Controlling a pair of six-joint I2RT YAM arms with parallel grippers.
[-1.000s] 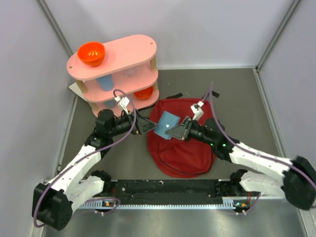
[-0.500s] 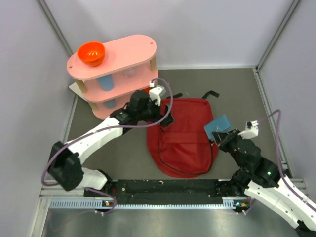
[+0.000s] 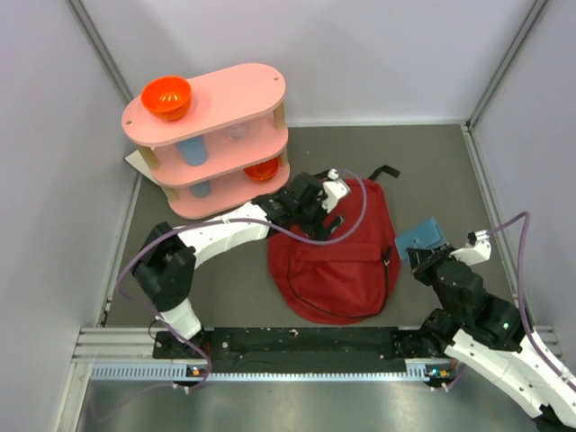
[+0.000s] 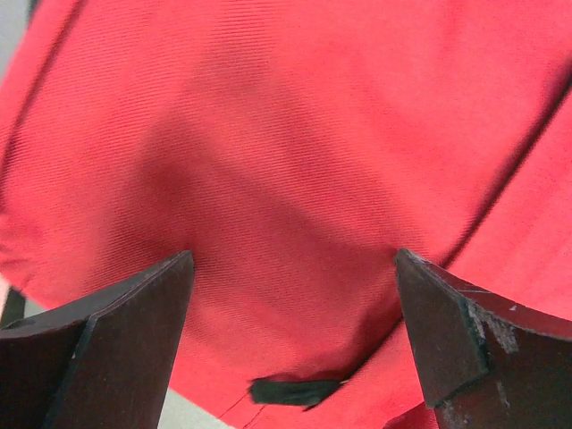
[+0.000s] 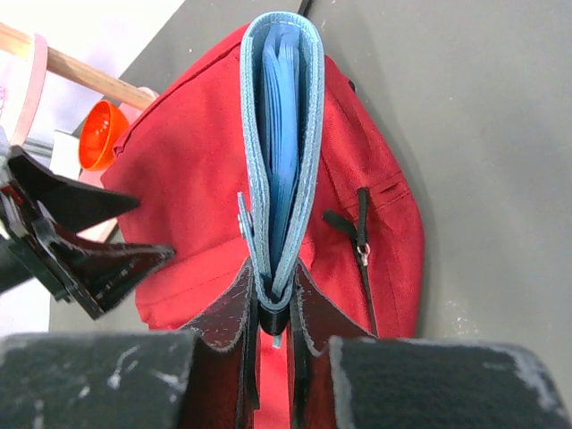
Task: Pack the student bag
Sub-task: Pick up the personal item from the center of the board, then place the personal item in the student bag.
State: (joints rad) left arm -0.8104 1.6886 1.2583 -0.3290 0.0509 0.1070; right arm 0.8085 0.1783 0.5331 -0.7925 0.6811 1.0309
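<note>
The student bag (image 3: 335, 265), a dark red backpack, lies flat in the middle of the table with its black straps toward the back. My left gripper (image 3: 322, 216) hovers over the bag's upper part. In the left wrist view it (image 4: 293, 259) is open, with red fabric filling the gap and a black zip pull (image 4: 295, 391) just below. My right gripper (image 3: 425, 256) is raised beside the bag's right edge, shut on a blue notebook (image 3: 423, 236). In the right wrist view the notebook (image 5: 281, 134) stands edge-on between the fingers (image 5: 231, 326), above the bag (image 5: 179, 179).
A pink three-tier shelf (image 3: 216, 108) stands at the back left, with an orange bowl (image 3: 166, 97) on top. A blue cup (image 3: 191, 150) and another orange bowl (image 3: 262, 168) sit on its lower levels. Grey walls close in both sides and the back.
The left arm swung right from beside the shelf onto the bag's top. The right arm pulled back to the right with the blue notebook, off the bag.
</note>
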